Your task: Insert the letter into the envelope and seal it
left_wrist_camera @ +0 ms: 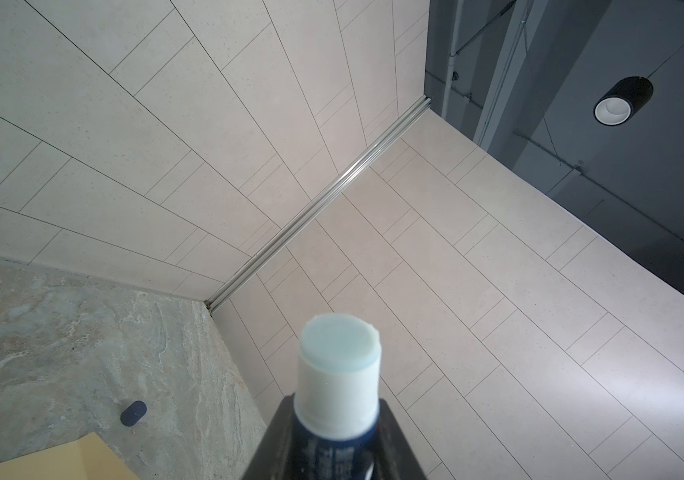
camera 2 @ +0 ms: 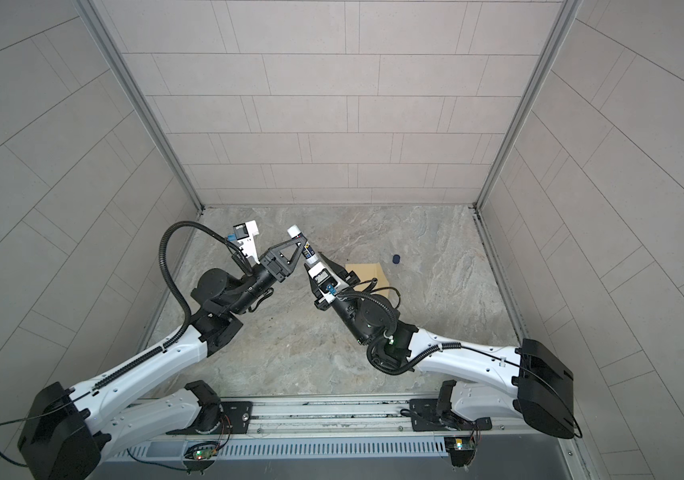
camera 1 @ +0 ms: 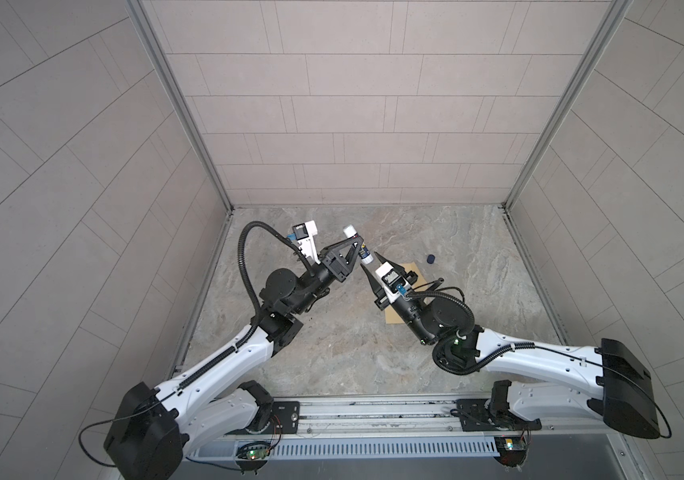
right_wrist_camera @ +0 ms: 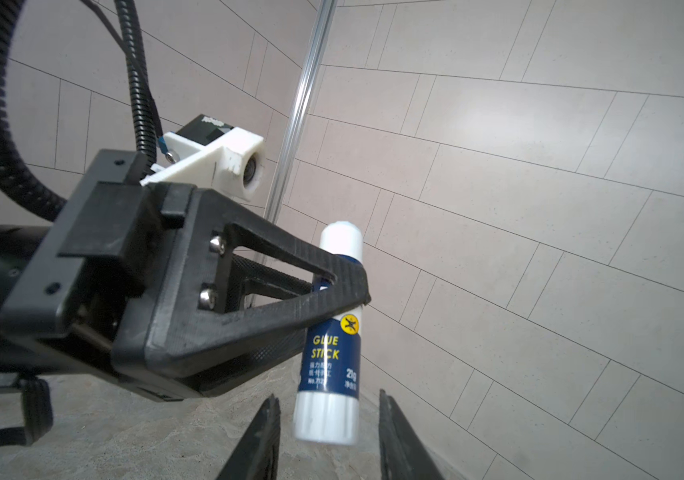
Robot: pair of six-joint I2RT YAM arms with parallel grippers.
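As the two arms reach in from the rail (camera 1: 373,411) at the bottom of both top views, they meet above the middle of the marbled desk (camera 1: 332,345).

The right arm comes in from the lower right, and its wrist covers most of the envelope (camera 2: 369,272). The envelope lies flat on the desk just right of centre. One tan corner shows beyond the wrist and another edge (camera 1: 393,316) shows nearer. In the left wrist view a corner of it (left_wrist_camera: 82,457) sits at the lower left of the frame. Whether its flap is open or down cannot be told.

The right jaws stand open, one on each side of the white base of a glue stick (right_wrist_camera: 334,353). The right wrist view shows a gap at both sides, so they do not touch it.

The left jaws are closed across the glue stick's blue middle and hold it clear of the desk (camera 1: 364,250). It is uncapped, and its pale blue glue face (left_wrist_camera: 338,357) points away from the base.

Farther back, a dark blue cap (camera 2: 396,259) lies alone on the desk, up and to the right of the envelope and apart from it. Tiled walls (camera 1: 373,104) close the scene.
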